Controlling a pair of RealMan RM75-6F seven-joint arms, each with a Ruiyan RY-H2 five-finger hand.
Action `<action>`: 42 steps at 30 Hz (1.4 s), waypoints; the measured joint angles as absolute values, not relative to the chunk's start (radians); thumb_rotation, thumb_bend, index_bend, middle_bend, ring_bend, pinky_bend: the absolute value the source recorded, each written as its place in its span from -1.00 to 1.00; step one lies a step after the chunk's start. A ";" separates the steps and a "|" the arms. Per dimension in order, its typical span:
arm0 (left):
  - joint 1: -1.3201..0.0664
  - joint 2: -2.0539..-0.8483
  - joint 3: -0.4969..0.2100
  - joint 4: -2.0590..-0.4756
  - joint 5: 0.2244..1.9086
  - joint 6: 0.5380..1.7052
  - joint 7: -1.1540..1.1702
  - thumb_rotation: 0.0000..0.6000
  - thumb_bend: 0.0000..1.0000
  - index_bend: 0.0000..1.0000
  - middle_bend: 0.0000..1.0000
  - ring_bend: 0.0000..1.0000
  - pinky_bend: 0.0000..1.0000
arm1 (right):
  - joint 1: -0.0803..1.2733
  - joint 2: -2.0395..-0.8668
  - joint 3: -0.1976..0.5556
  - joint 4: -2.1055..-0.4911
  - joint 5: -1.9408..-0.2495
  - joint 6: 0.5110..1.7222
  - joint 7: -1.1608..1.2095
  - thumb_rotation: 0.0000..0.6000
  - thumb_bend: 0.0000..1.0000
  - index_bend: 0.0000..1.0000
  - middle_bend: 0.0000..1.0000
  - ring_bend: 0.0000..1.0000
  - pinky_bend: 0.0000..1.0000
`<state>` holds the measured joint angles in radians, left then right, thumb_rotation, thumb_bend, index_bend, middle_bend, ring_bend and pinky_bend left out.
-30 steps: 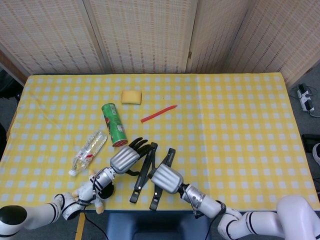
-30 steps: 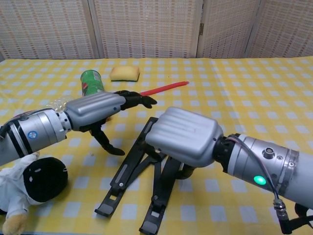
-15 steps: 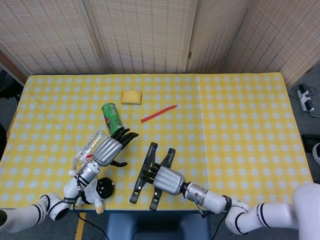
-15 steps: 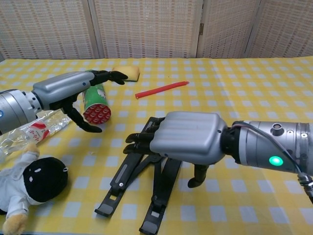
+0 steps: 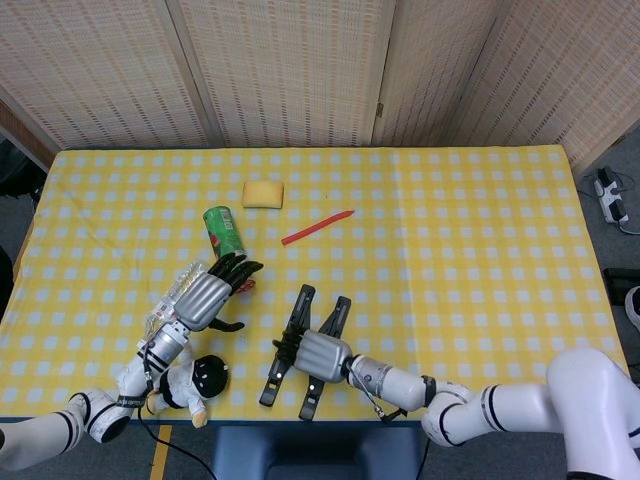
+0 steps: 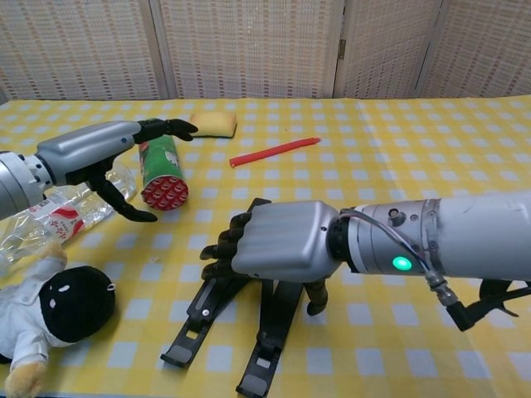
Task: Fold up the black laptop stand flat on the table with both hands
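The black folding laptop stand [image 6: 249, 307] lies at the near edge of the yellow-checked desk [image 5: 480, 250]. The right robot hand [image 6: 278, 240] rests on it, fingers curled over one rail. The left robot hand [image 6: 99, 149] hovers spread, empty, beside the green snack can [image 6: 160, 166]; its label is unreadable.

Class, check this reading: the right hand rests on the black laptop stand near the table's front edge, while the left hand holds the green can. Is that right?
One detail is wrong. The left hand holds nothing: in the chest view its fingers are spread, hovering beside the green can. The right hand does rest on the black laptop stand near the front edge.
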<state>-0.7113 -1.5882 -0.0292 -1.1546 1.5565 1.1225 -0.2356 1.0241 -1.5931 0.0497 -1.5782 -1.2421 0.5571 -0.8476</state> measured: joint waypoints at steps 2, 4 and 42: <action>-0.709 -1.588 -0.028 -1.150 1.557 1.123 -0.243 1.00 -0.76 -0.87 -0.73 -1.00 -1.00 | 1.039 -1.598 0.051 -1.571 -1.224 0.549 -0.845 1.00 -0.78 -1.00 -0.85 -0.83 -0.86; -0.707 -1.588 -0.027 -1.146 1.558 1.123 -0.249 1.00 -0.75 -0.88 -0.73 -1.00 -1.00 | 1.058 -1.602 0.052 -1.562 -1.203 0.537 -0.838 1.00 -0.78 -1.00 -0.79 -0.80 -0.85; -0.682 -1.532 -0.054 -1.198 1.554 1.159 -0.231 1.00 -0.74 -0.93 -0.74 -1.00 -1.00 | 1.021 -1.501 -0.001 -1.601 -1.385 0.782 -0.639 1.00 -0.67 -0.93 -0.73 -0.67 -0.77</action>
<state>-0.6819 -1.5323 -0.0543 -1.1979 1.5540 1.1589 -0.2308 1.0206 -1.5015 -0.0012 -1.6015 -1.3845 0.7818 -0.6388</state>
